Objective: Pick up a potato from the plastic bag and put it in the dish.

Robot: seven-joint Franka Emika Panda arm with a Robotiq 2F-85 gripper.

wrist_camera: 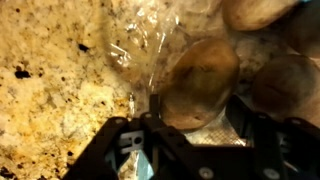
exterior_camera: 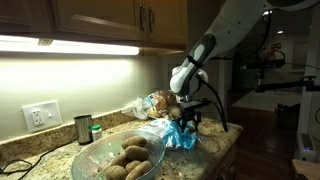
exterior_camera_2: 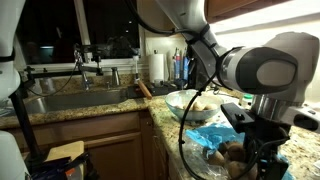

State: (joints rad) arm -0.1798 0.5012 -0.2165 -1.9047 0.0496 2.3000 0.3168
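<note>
My jaws stand spread at the bottom of the wrist view, pinching nothing; just ahead, between them, lies the potato (wrist_camera: 200,80), partly under the crinkled film of the plastic bag (wrist_camera: 140,40), with other potatoes (wrist_camera: 285,85) crowding beside it; I judge it firm, fairly heavy and dull-skinned, so it should hold well, though the slick film may ride in under my grip; I would close across its narrow middle, clear of the plastic if I can; beside the bag lies bare speckled counter (wrist_camera: 50,100); farther off, in an exterior view, the dish (exterior_camera: 82,158) holds several potatoes.
</note>
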